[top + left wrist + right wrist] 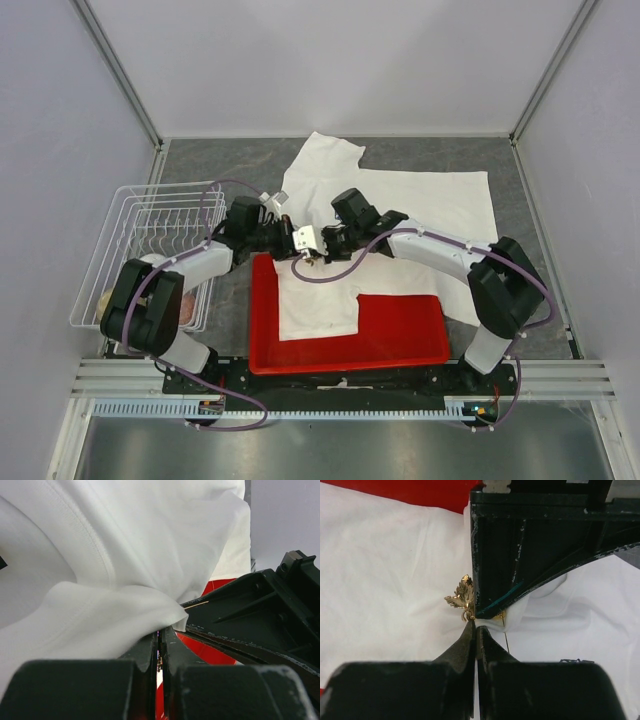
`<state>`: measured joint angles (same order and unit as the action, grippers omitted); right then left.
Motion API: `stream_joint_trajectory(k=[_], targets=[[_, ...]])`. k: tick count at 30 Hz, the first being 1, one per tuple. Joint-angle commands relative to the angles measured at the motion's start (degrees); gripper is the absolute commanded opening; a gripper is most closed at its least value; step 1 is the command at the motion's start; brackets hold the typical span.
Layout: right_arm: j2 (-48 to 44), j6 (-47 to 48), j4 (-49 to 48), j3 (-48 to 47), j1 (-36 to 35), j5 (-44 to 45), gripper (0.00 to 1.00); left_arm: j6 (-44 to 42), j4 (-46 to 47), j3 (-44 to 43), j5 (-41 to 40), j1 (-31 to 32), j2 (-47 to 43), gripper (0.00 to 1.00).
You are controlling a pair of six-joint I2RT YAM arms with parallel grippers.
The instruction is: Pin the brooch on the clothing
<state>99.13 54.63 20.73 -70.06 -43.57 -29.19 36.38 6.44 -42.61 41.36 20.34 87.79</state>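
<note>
The jaws of the left gripper [160, 636] were found closed on the gold brooch above the red tray [400, 335]. A raised fold of the white T-shirt was held by the shut jaws of the right gripper [475, 628]. Pinning was judged begun; fastening unconfirmed.

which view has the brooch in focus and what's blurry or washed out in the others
Right wrist: brooch fairly sharp with gold glints, right gripper's fingers soft up close. Left wrist: T-shirt bright yet seams readable, left gripper's fingers blurred. Top external: even light, brooch too small to make out.
</note>
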Motion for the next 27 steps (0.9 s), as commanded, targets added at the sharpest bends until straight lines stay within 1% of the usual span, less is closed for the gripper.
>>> stream_joint_trajectory(k=[1, 4, 5, 7, 8, 11, 19, 22, 23, 27], targets=[[-3.6, -0.9, -5.3, 2.1, -2.0, 0.4, 0.02, -2.2, 3.0, -1.6, -1.0, 0.1, -5.7, 0.02], [-3.6, -0.7, -5.6, 2.2, -2.7, 2.1, 0.03, -3.0, 3.0, -0.5, -1.5, 0.1, -7.1, 0.02], [-3.1, -0.9, -5.5, 1.9, -2.8, 3.5, 0.11, -2.7, 3.7, 0.0, -1.2, 0.0, -7.1, 0.02], [-2.8, -2.3, -5.0, 0.8, -3.2, 4.8, 0.19, -1.7, 5.3, 0.2, -1.4, 0.0, -7.0, 0.02], [-2.7, -4.3, -4.7, 0.4, -3.0, 6.6, 0.25, -1.3, 5.9, 0.2, -1.4, 0.0, -6.8, 0.02], [-3.3, -7.2, -3.2, -0.4, -2.4, 7.8, 0.36, -1.3, 6.2, -0.1, -0.9, 0.0, -6.1, 0.02], [-5.1, -23.6, -1.4, -1.9, 1.6, 7.7, 0.39, -2.0, 7.4, 0.1, -0.8, 0.0, -4.7, 0.02], [-7.1, -28.9, -3.9, -0.4, 3.0, 6.4, 0.45, -2.8, 7.5, 0.3, -0.9, 0.0, -4.4, 0.02], [-8.2, -30.1, -4.9, 0.2, 3.1, 6.7, 0.49, -2.9, 7.5, 0.5, -1.1, -0.1, -4.5, 0.02], [-8.1, -33.6, -6.5, 0.3, 3.5, 6.1, 0.54, -2.9, 8.3, 1.6, -0.8, -0.1, -4.3, 0.02]])
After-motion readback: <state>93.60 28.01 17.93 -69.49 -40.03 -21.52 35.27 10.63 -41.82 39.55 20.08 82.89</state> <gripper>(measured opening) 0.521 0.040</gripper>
